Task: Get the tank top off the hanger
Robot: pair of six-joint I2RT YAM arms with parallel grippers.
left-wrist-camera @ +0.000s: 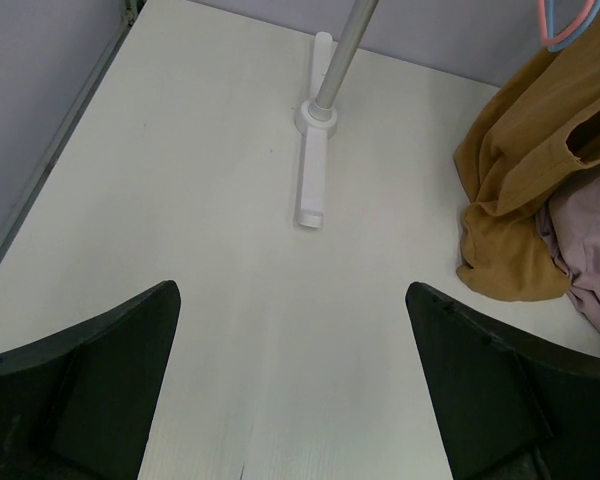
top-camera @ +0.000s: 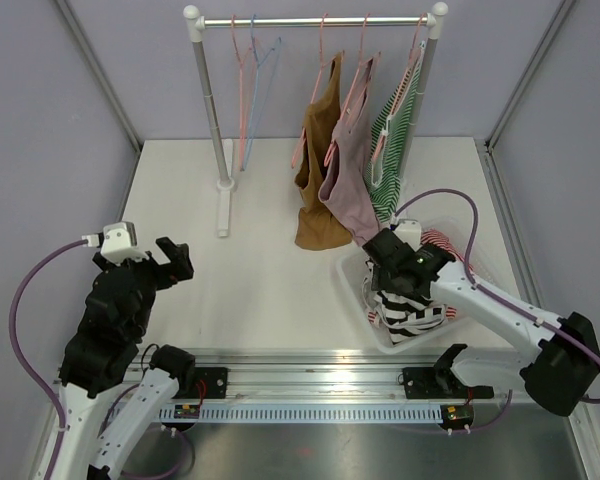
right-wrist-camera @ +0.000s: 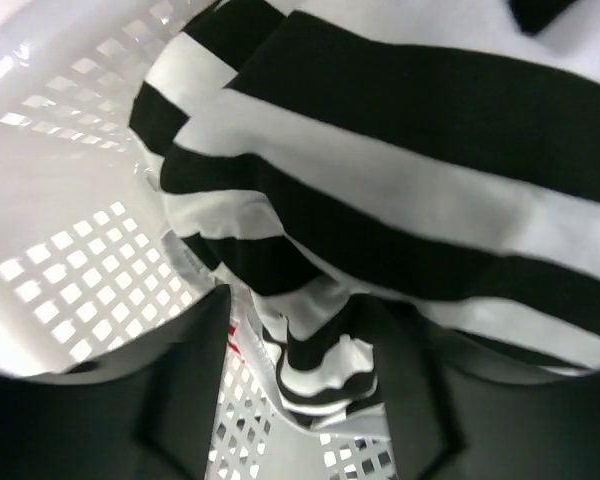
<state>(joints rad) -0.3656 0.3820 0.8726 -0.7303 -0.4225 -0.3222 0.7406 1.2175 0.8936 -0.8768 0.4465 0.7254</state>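
Striped tank top [right-wrist-camera: 380,170] lies in basket [top-camera: 350,285] at four o'clock, bunched within right gripper [right-wrist-camera: 300,340], whether clamped we cannot tell; left gripper [left-wrist-camera: 292,300] agape; lifting away, we risk dragging it out.

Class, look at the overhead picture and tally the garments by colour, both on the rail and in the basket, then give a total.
Mustard-brown garment: 1
Dusty-pink garment: 1
Green-and-white striped garment: 1
Black-and-white striped garment: 1
Red-and-white striped garment: 1
Total: 5
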